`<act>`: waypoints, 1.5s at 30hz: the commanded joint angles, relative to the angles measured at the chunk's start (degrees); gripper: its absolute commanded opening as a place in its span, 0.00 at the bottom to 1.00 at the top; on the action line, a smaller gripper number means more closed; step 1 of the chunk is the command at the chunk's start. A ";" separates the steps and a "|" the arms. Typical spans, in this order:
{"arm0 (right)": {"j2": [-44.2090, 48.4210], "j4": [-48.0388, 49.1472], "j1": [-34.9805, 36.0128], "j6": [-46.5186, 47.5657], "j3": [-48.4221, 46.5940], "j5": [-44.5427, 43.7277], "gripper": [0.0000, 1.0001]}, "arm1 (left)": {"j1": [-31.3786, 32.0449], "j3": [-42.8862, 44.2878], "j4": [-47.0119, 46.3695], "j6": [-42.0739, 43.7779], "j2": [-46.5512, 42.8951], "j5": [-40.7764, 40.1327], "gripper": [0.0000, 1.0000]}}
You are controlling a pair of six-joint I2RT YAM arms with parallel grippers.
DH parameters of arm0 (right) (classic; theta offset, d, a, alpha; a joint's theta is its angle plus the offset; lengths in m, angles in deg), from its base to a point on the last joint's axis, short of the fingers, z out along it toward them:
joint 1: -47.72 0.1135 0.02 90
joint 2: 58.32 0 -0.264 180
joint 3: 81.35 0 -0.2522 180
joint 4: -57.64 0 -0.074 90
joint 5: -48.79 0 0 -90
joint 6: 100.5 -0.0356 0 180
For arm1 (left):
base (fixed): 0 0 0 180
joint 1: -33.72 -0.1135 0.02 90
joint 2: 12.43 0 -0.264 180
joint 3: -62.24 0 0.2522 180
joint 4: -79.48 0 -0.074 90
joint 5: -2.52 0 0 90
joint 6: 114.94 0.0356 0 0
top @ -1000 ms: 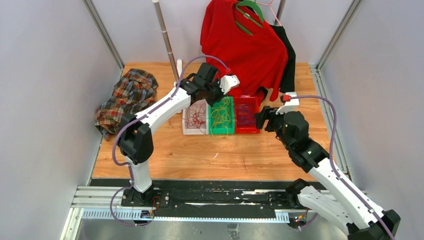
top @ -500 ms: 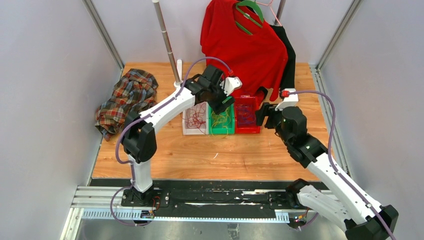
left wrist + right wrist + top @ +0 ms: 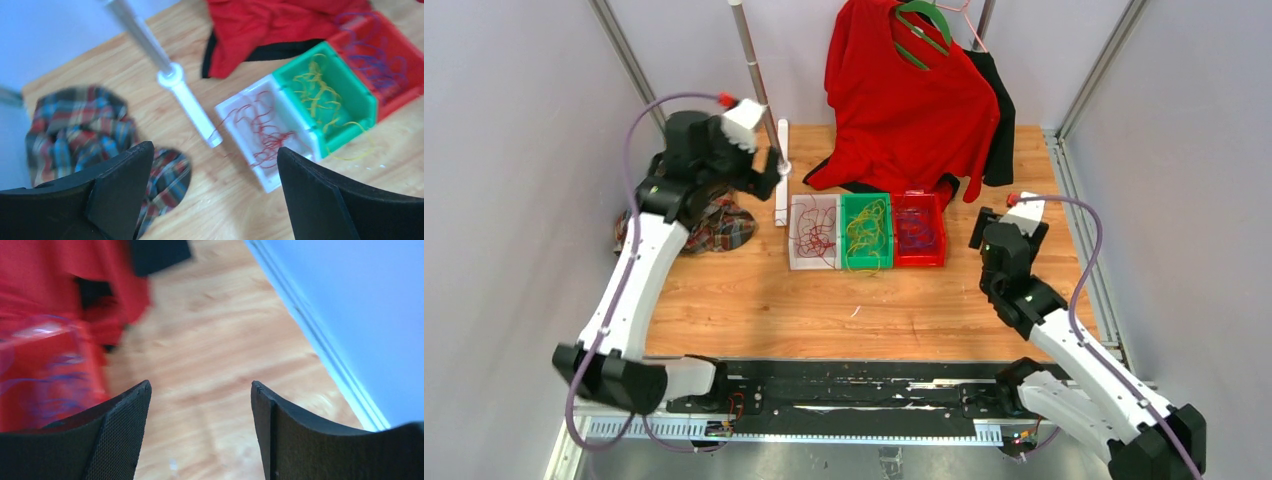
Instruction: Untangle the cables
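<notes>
Both arms have drawn back from the bins since a second ago. The fingers point(image 3: 120, 185) of the left gripper point(image 3: 214, 150) are spread wide with nothing between them. Before, they were closed low over the green bin point(image 3: 849, 262). Now this gripper hangs near the far left corner of the table point(image 3: 824, 320), over the plaid shirt point(image 3: 65, 125) and beside the pole point(image 3: 759, 90). I judge that it let go of a yellow strand there and then swung away. The right gripper point(image 3: 200, 385) also has its fingers apart and empty. It has moved back a little and now stands near the right side of the red bin point(image 3: 919, 262), above bare wood.

The cables point(image 3: 867, 228) lie in the middle of the table, a little toward the far edge. They are parted by colour:
- the dark red cables point(image 3: 260, 135) are in the white bin point(image 3: 814, 264);
- the yellow cables point(image 3: 320, 95) are in the green bin;
- the purple cables point(image 3: 375, 55) are in the red bin.

I see no mixed clump on the wood, so the sorting seems done or almost done.

The wires lie in loose curls and point in no single direction. Each heap follows its bin, with its long axis running from the near edge toward the far edge. The three bins touch side by side in a row parallel to the near edge. One yellow loop hangs over the near wall of the green bin, toward the near edge.
</notes>
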 commanded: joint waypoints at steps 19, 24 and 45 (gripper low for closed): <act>-23.65 38.16 -17.95 6.13 19.46 -16.20 0.73 | -14.01 -64.56 -70.91 -12.24 -8.79 -2.49 0.98; -24.60 43.93 -18.00 9.96 20.25 -7.08 0.73 | -14.02 -67.82 -76.95 -10.42 -5.09 -2.56 0.98; -32.55 61.56 -24.36 16.95 25.20 22.57 0.77 | -14.07 -76.26 -101.97 -8.34 2.65 -8.69 0.98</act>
